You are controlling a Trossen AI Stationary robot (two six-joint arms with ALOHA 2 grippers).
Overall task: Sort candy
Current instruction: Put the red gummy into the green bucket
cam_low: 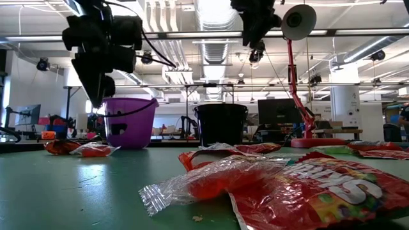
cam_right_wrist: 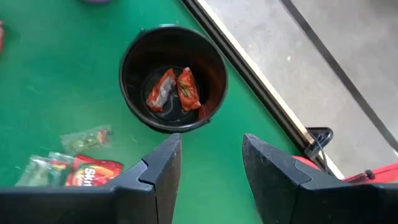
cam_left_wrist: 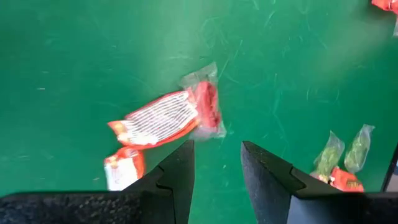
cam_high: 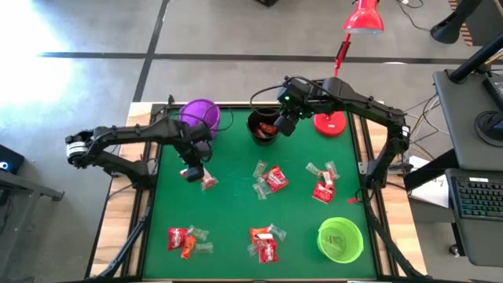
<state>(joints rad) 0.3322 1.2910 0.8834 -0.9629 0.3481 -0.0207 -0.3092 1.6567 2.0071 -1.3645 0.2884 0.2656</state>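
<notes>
From table height, a red Skittles packet [cam_low: 319,191] and a crumpled clear wrapper [cam_low: 204,185] fill the lower right of the frame, nearest of all. Behind them at mid-left lie two more red sweets [cam_low: 80,149], and beyond those stand the purple cup [cam_low: 130,122] and the black cup [cam_low: 220,124], with the red desk lamp [cam_low: 297,76] rising at upper right.

The overhead picture shows what that level view cannot: the candy [cam_high: 271,179] is scattered in clusters over the green table [cam_high: 236,204], with groups at lower left, lower centre, centre and centre right, and a green cup [cam_high: 339,240] sits at lower right.

The left gripper [cam_high: 193,171] hangs left of centre, over a red-and-white sweet [cam_high: 208,182]. Its wrist camera shows that sweet [cam_left_wrist: 168,118] lying flat on the cloth just past the fingers [cam_left_wrist: 180,174], which stand apart with nothing between them.

The right gripper [cam_high: 283,122] hovers at upper centre beside the black cup. Its wrist camera looks into that cup [cam_right_wrist: 171,78]: red-wrapped sweets [cam_right_wrist: 177,90] lie on the bottom. Its fingers [cam_right_wrist: 165,168] are spread and empty.
</notes>
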